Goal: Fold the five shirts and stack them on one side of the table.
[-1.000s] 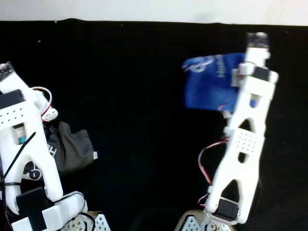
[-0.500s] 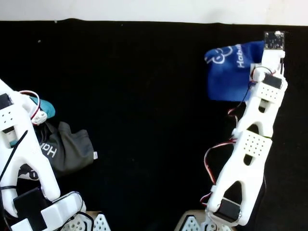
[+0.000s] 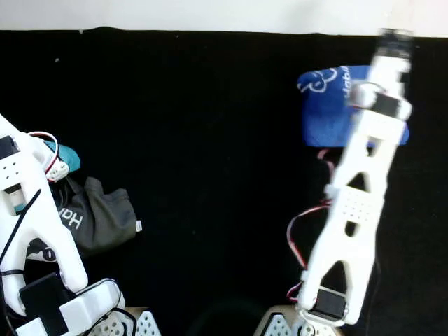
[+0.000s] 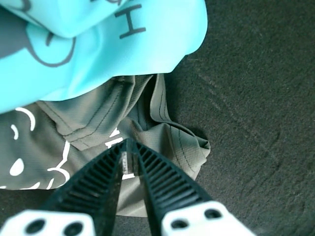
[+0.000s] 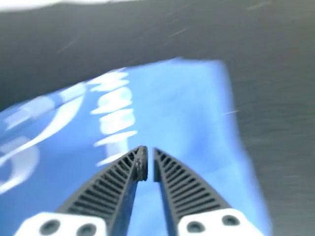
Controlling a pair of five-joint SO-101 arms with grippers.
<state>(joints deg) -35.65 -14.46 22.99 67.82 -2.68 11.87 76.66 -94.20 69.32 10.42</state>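
Note:
A folded blue shirt [image 3: 329, 105] with white print lies at the far right of the black table. My right arm [image 3: 357, 203] stretches over its right part. In the right wrist view my right gripper [image 5: 147, 157] hangs just above the blue shirt [image 5: 98, 123], fingers nearly together with nothing between them. At the near left lies a crumpled grey shirt [image 3: 105, 217], with a teal shirt [image 3: 68, 157] peeking out beside my left arm [image 3: 28, 210]. My left gripper [image 4: 129, 150] is shut above the grey shirt [image 4: 162, 147], and the teal shirt [image 4: 98, 49] overlaps that shirt's far part.
The black tablecloth [image 3: 210, 140] covers the whole surface, with a white wall strip along its far edge. Both arm bases [image 3: 301, 322] stand at the near edge. Red and white cables hang from the right arm.
The blue shirt slid right and toward the far edge with my right arm, then stayed put while that arm swung slightly left. My left arm shifted left, uncovering the teal shirt.

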